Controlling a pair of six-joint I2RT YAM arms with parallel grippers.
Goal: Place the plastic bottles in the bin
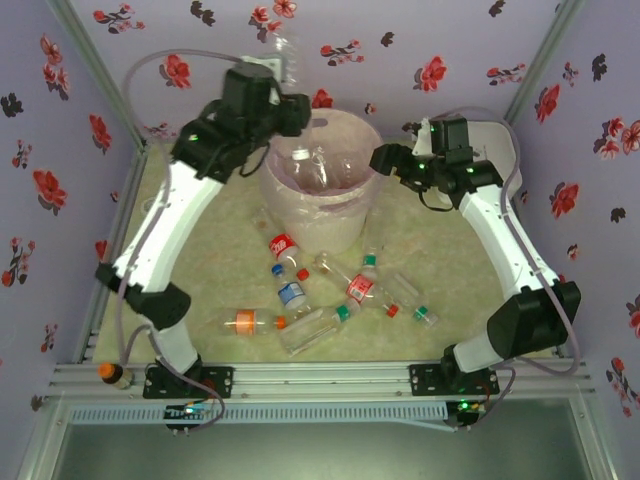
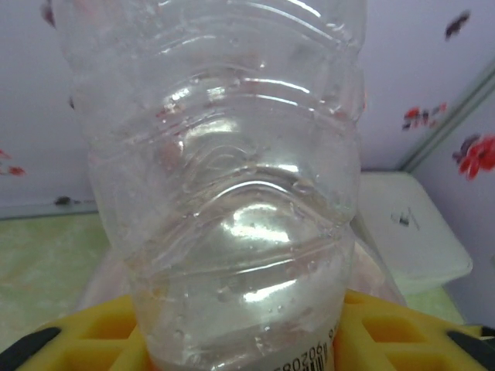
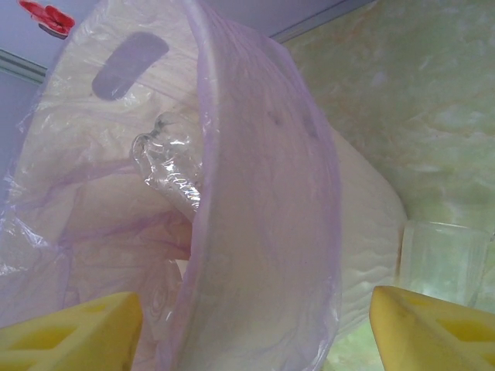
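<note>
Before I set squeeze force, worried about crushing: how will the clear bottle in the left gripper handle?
Probably light: the clear bottle looks empty. Likely soft, as its ribbed wall looks dented in the left gripper. Its glossy plastic may slip.

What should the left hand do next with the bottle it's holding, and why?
Probably swing the left hand a little further toward the middle of the bin, then open it. The clear bottle is clamped in that hand, and from above it seems to sit over the bin's far left rim rather than over the opening, so letting go now might drop it outside.
</note>
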